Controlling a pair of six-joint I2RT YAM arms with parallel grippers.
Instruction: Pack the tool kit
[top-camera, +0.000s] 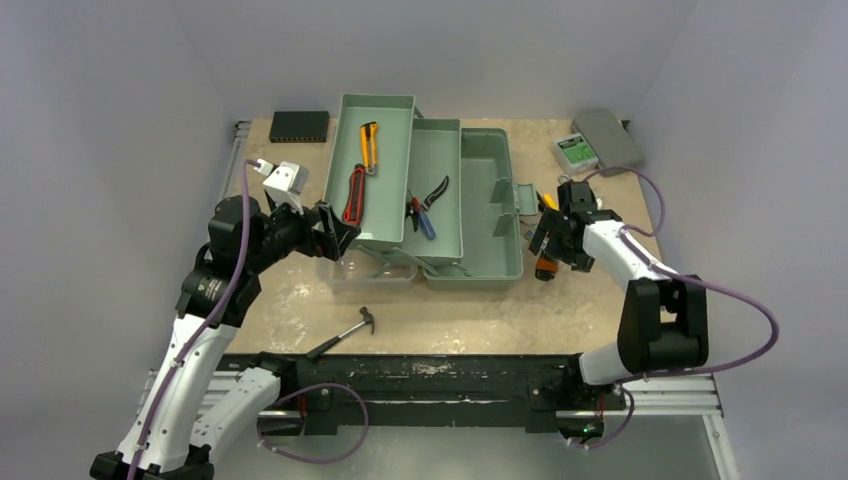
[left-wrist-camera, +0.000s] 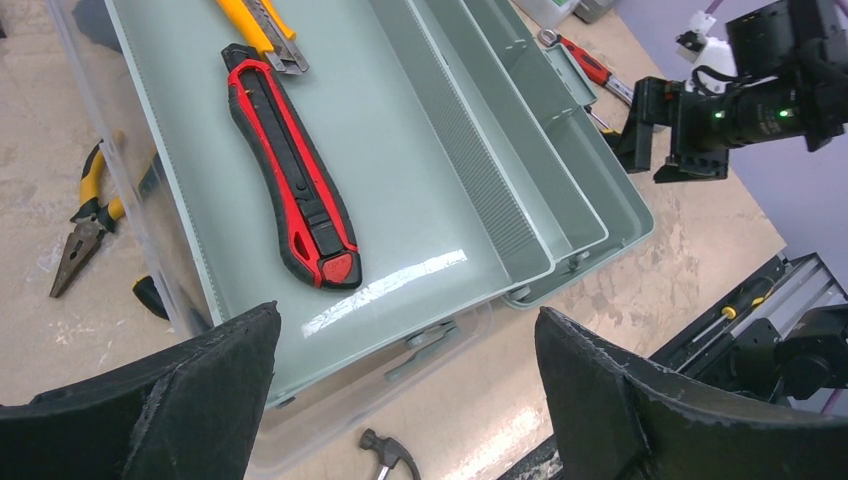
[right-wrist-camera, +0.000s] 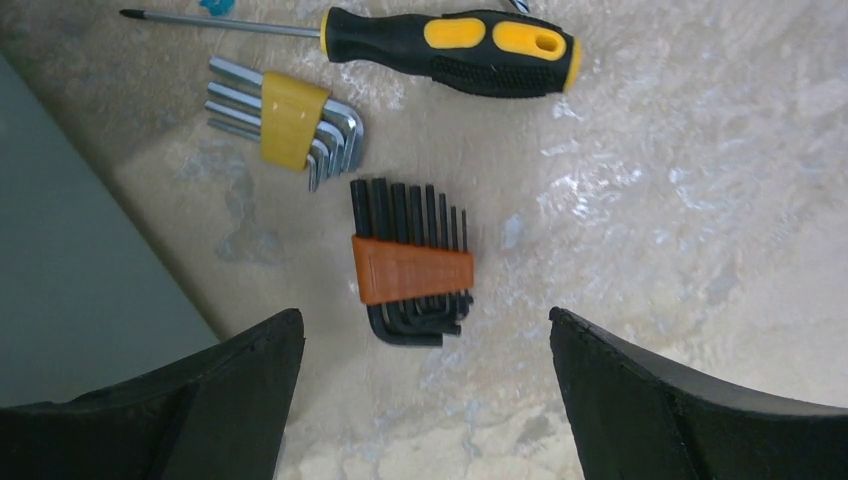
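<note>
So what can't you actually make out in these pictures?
- Left wrist view: hammer, handle cut off by the bottom edge.
- Left wrist view: yellow pliers, partly behind the clear lid.
- Overhead view: label on the small box, too small to read.
- Right wrist view: toolbox, mostly past the left edge.

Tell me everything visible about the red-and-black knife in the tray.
The red-and-black knife is a long, chunky utility cutter: a black, rubbery-looking body with red inlays and a red end cap. No blade shows. It lies flat and slanted on the floor of the green tray, near a yellow cutter; nothing grips it.
</note>
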